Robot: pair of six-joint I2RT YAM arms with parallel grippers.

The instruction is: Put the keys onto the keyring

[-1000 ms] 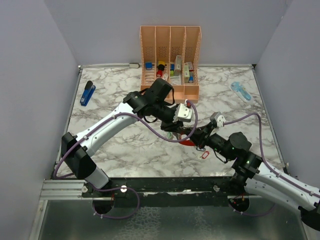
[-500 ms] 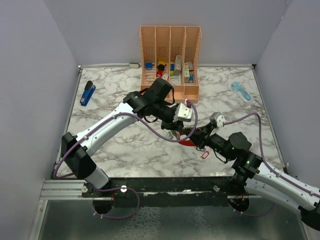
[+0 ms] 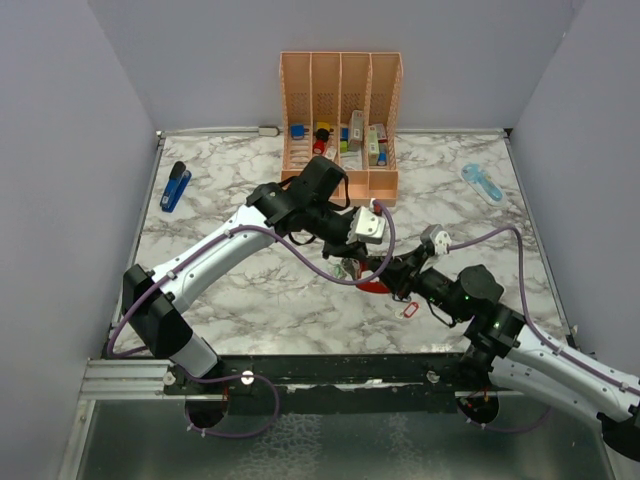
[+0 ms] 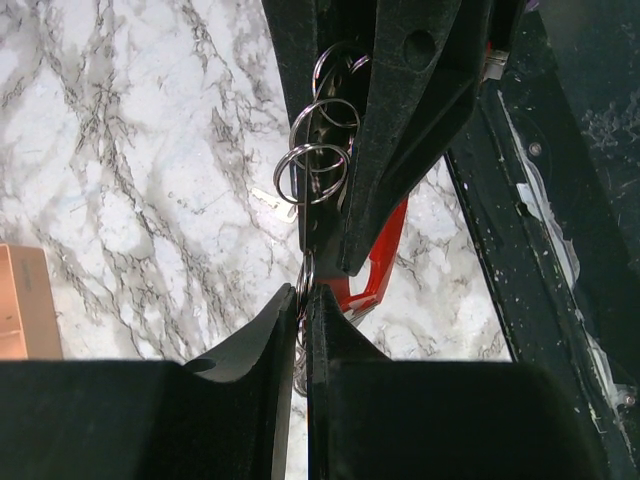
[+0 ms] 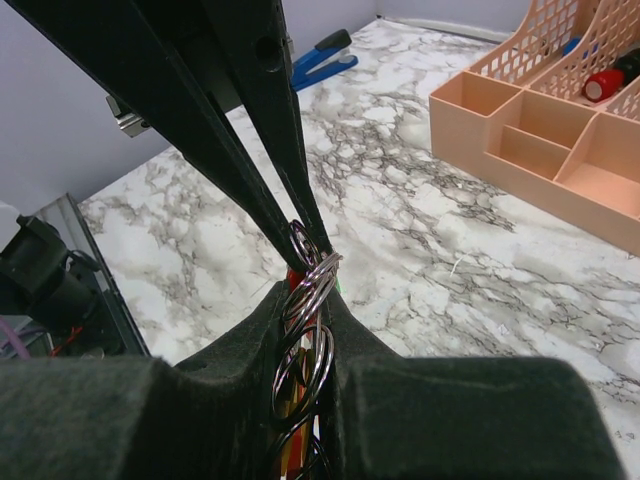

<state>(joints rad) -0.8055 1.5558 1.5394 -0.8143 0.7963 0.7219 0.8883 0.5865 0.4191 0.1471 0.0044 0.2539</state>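
- Above the table (image 3: 280, 300) middle, we clamp the split rings (image 5: 312, 285) steady in the right gripper (image 5: 305, 300).
- Our left gripper (image 4: 300, 300) pinches one of them, probably to bring it onto the keyring (image 4: 383, 250).

Top view: fixed, high behind the arm bases, facing down and forward over the whole grey-veined white marble tabletop (image 3: 240, 300); distant. Left wrist view: very close, looking steeply down at the tabletop. Right wrist view: very close, looking low across it toward the peach plastic slotted organiser (image 5: 560, 130). Both wrist views share the silver steel split rings (image 4: 315, 165).
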